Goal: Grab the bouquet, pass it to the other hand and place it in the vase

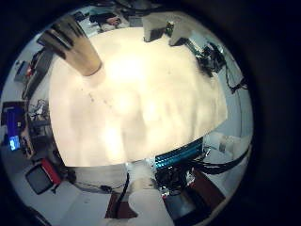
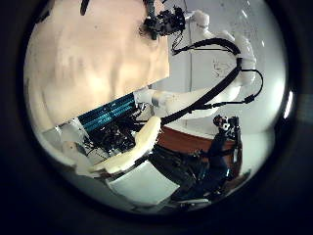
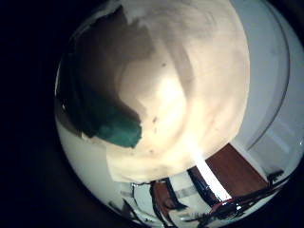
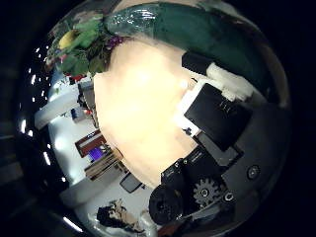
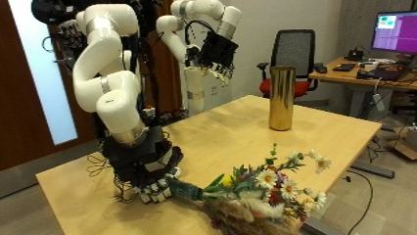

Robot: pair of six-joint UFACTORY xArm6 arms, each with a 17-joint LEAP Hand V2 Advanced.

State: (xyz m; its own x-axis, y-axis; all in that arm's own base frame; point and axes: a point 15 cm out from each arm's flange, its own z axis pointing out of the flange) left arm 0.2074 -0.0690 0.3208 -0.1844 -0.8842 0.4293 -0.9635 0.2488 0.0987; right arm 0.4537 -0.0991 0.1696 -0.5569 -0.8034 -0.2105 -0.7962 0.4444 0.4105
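Fingers first: on the right hand [image 5: 146, 172], low at the near left part of the table [image 5: 196, 132], you can see them curled down around the green-wrapped stem end of the bouquet [image 5: 254, 193], and the right thumb side palm view agrees, with dark green wrap [image 4: 188, 35] running close across the palm past the fingers [image 4: 212, 109] and blooms off to one side. Read that as a closed grasp on the stems, though how firm it is cannot be judged. The bouquet lies flat on the wood at the near edge, flower heads spread away to the right of the hand, none of it lifted clear as far as you can tell. The left hand [image 5: 211, 51] hangs high at the far side, well above the table, fingers loosely hanging and holding nothing; its little-finger side palm view looks down on bare tabletop with the vase [image 1: 77, 49] at one corner. The vase [image 5: 280, 98], tall and gold, stands upright at the far right part of the table, well apart from the bouquet and empty. Progress: only the pick-up grasp looks made. Lift, handover to the left hand, and placing in the vase all remain.
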